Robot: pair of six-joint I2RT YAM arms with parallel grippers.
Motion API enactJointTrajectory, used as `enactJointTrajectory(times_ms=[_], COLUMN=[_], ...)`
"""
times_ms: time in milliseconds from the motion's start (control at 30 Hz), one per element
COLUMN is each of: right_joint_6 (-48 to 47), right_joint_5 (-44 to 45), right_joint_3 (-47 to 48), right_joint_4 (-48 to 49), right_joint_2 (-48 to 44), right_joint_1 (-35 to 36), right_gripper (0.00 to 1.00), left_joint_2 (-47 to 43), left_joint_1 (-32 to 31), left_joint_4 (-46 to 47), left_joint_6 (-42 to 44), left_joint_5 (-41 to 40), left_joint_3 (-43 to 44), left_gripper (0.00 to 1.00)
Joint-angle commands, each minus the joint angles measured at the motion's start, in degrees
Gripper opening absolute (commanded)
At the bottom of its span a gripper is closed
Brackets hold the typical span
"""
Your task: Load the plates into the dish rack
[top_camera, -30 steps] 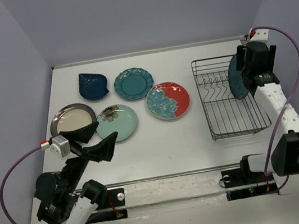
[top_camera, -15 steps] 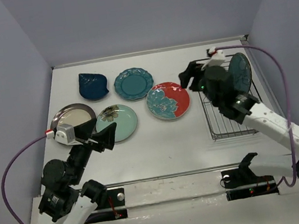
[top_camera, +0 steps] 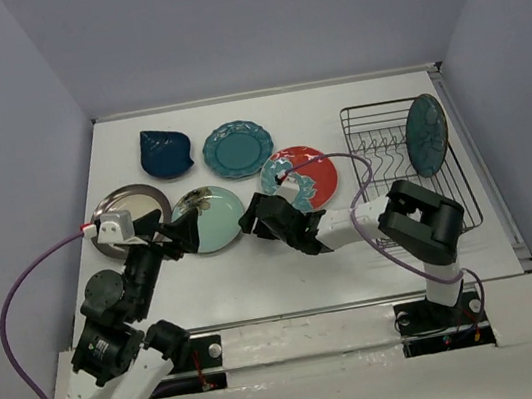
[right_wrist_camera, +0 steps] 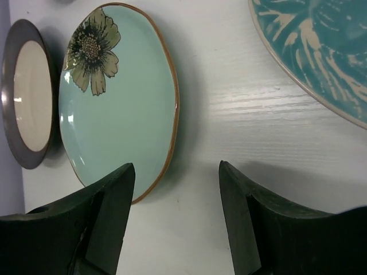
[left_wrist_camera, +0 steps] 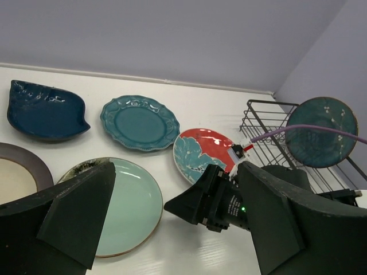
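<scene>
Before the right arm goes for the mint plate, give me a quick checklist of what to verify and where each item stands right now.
1. Right hand open and empty: ok.
2. Pale mint plate rim ahead of that hand's gap: ok.
3. Left hand clear of that plate: not ok. In the top view it hangs open over the plate's left edge.
4. Mint plate apart from the silver plate: cannot tell.
5. Dish rack has free tines: ok. Only the dark teal plate stands in it.
</scene>
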Motion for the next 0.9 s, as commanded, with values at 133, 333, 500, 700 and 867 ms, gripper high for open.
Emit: enactJointTrajectory(times_ms=[133,333,500,700,867], right_joint_6=[14.00,19.02,22.01,20.53,11.58], right_joint_5=[-2.88,-2.63,-1.67,2.63,5.54], right_joint_3=[0.29,0.47,1.52,-1.81,-6.04], right_joint_4=[17.87,21.67,23.43,25.98,25.54], right_joint_2=[9.73,15.02,18.62,15.22,5.99], right_joint_1=[0.18,0.18,0.18,0.18,0.18], right_gripper=[0.65,0.48,0.37,0.08,0.07], left_joint_2=[3.84,3.85,3.85,3.14,3.23], left_joint_1=[0.93,1.11,1.46,1.72,2.34], left_joint_4=[2.20,2.55,2.82,3.17,3.52], left_joint_6=[0.81,0.81,0.99,1.07,0.90], left_joint_5=[0.56,1.26,2.05,2.76,3.72], left_joint_3=[2.23,2.06,1.97,1.88,1.88], left_gripper=[0.99,0.99,0.99,0.99,0.99])
